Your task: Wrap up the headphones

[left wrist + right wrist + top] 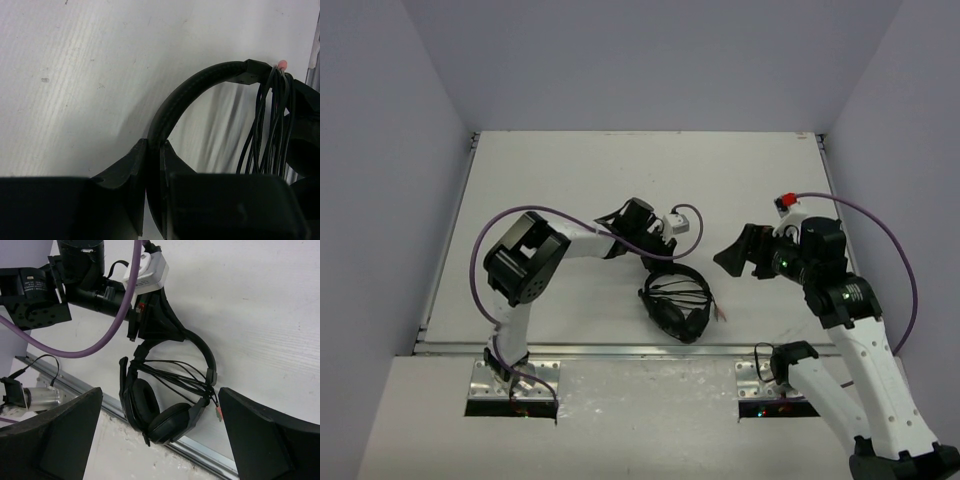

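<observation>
- Left tool (154, 150) is clenched on the headband (200, 82) of the headphones (675, 300), pinching the padded arc edge-on between its two black wedge-shaped fingers (127, 170).
- Right tool (732, 250) stands released with its jaws wide and holds nothing. In the overhead view it is well apart from the headphones, at about their 2 o'clock.
- We find the headphones lying on the white tabletop (570, 180) near its 6 o'clock edge, with the ear cups (167, 422) toward that edge.
- The thin cord (175, 372) runs in several slack strands across the gap between the two sides of the headband, and its pink-tipped plug (219, 412) sticks out loose at 3 o'clock.
- We judge the winding nearly done, with the left tool steadying the headphones. The next move calls for the right tool to catch the plug end and tuck or snug it without dragging the strands off.
- The headband is matte and finely ribbed, the oval ear cups look soft with a slight sheen, the cord is limp and wiry, and the tabletop is faintly streaked.
</observation>
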Action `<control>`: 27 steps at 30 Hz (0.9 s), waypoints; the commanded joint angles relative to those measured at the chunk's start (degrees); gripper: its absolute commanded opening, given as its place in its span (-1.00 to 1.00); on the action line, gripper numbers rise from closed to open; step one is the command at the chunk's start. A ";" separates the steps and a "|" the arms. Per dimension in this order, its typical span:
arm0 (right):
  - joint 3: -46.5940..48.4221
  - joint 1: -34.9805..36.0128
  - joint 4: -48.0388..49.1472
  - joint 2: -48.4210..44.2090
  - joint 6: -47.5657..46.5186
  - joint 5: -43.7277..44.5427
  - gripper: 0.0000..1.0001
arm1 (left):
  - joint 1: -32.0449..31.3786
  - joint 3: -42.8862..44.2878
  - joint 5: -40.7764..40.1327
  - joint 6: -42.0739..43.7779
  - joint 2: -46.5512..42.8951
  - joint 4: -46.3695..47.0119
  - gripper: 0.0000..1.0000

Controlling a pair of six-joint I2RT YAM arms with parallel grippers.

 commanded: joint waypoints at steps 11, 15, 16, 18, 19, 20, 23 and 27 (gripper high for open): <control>-2.01 0.14 4.43 -2.07 0.92 -3.80 0.98 | -0.36 5.43 -0.11 2.50 2.77 -0.48 -0.85; -1.75 0.14 4.52 -1.63 0.83 -4.24 0.98 | 0.07 7.17 -2.05 3.99 2.76 -3.02 -0.84; -1.92 0.05 4.61 -1.54 0.91 -4.24 0.98 | 0.08 7.71 -2.14 4.52 2.94 -4.51 -0.82; -2.10 0.14 4.96 -1.63 0.92 -4.51 0.98 | 0.08 9.20 -2.66 4.88 3.64 -5.84 -0.78; -2.36 0.14 5.05 -1.71 1.00 -4.51 0.98 | 0.08 9.30 -2.92 4.88 3.65 -6.02 -0.67; -2.36 0.14 5.05 -1.54 0.92 -4.42 0.98 | 0.08 9.38 -3.97 4.88 3.56 -5.93 -0.58; -2.45 0.14 4.96 -1.45 0.65 -4.51 0.98 | 0.34 8.86 -6.00 4.35 2.60 -4.88 -0.38; -2.10 0.14 5.05 -1.01 0.21 -4.86 0.98 | 1.30 7.45 -7.58 2.51 0.49 -3.21 -0.05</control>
